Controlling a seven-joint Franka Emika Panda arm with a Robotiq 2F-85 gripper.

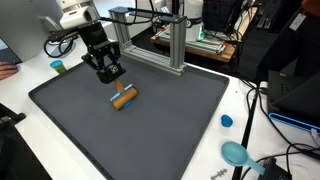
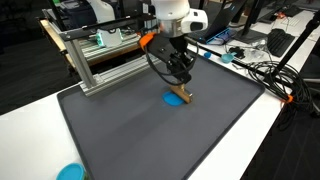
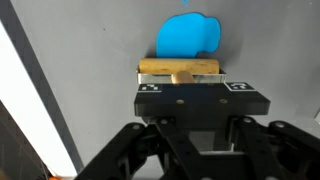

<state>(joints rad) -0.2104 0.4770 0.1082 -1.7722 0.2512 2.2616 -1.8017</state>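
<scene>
A short wooden bar (image 1: pixel 125 96) (image 2: pixel 187 96) (image 3: pixel 180 67) sits at my gripper's tips over a dark grey mat (image 1: pixel 160 135) (image 2: pixel 140 135). A flat blue patch (image 2: pixel 173 99) (image 3: pixel 190 35) lies on the mat just beyond the bar, partly under it in an exterior view (image 1: pixel 115 103). My gripper (image 1: pixel 114 80) (image 2: pixel 184 88) (image 3: pixel 190 88) points down at the bar's middle, where a wooden handle is held in the jaws. The jaws look shut on the handle there. A black block with two square markers (image 3: pixel 200 100) hides the fingertips in the wrist view.
An aluminium frame (image 1: pixel 172 45) (image 2: pixel 95 55) stands along the mat's far edge. On the white table (image 1: pixel 250 110) lie a blue cap (image 1: pixel 227 121), a teal scoop (image 1: pixel 236 153) (image 2: pixel 70 172), a green cup (image 1: pixel 58 67) and cables (image 2: pixel 268 72).
</scene>
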